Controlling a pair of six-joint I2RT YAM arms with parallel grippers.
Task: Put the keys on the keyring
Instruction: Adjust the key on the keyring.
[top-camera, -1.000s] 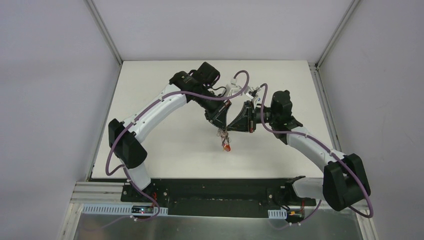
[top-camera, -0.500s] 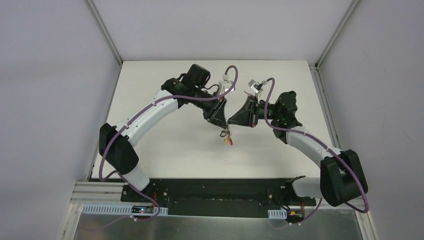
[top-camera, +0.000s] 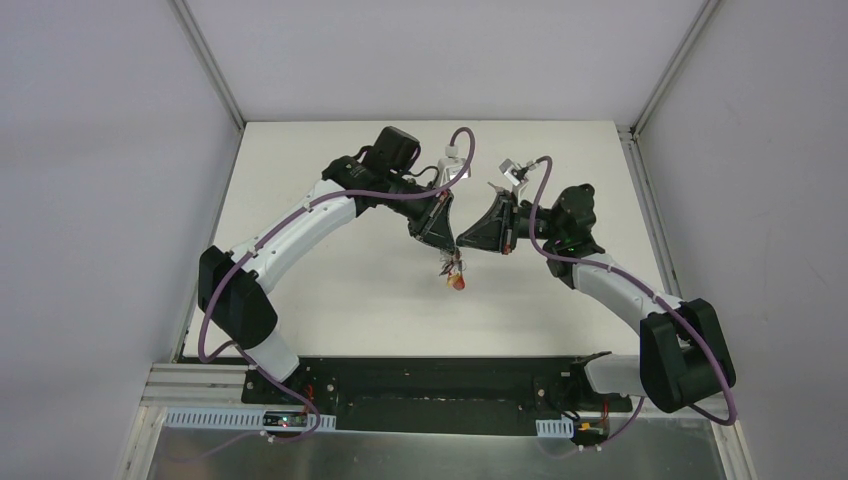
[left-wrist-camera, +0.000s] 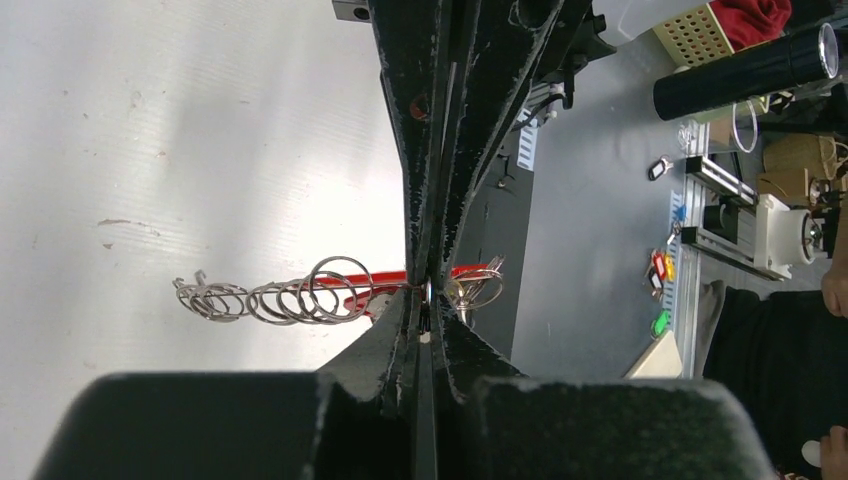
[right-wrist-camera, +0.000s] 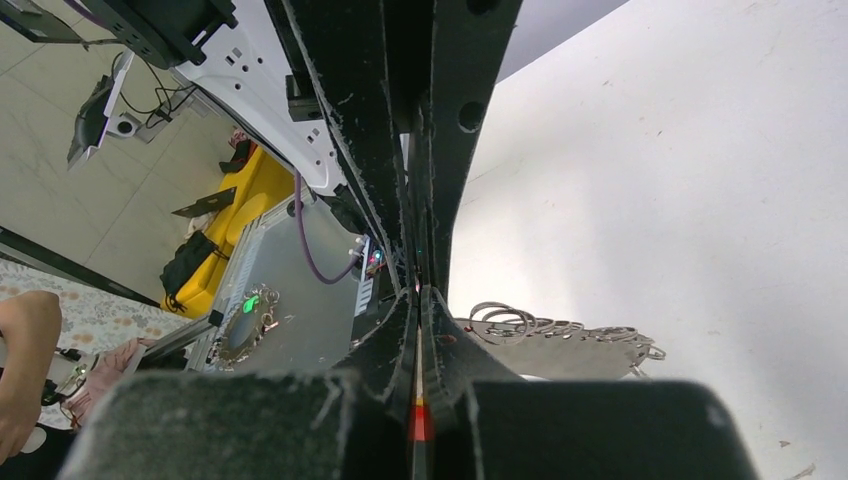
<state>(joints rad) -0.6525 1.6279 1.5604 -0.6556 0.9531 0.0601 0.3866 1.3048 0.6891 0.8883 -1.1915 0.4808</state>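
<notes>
We see two arms reach in from the near edge of a white bench (top-camera: 360, 290). The left tool (top-camera: 448, 250) and the right tool (top-camera: 461, 243) meet tip to tip near the bench's middle. The keyring (top-camera: 455, 272) hangs just under that meeting point. In the overhead view its long axis runs from the tips toward the near edge, with a red-orange end lowest in the picture.

From the left wrist we see the keyring edge-on, its long axis level across the picture. A row of small silver rings (left-wrist-camera: 270, 298) points left, over the white bench. The red half (left-wrist-camera: 388, 282) runs right and passes between the left tool's fingers (left-wrist-camera: 385, 350). These fingers are drawn almost together and pinch the thin red band. The ringed end does not touch the bench.

From the right wrist, the right tool's fingers are pressed together. The grey half (right-wrist-camera: 570, 355), with its rings, sticks out to the right from just behind them. We cannot tell whether this tool grips anything.

White bench surface shows on every side of the keyring. The left, right and far edges each meet a grey wall (top-camera: 100, 200) and lie well apart from the tools.
</notes>
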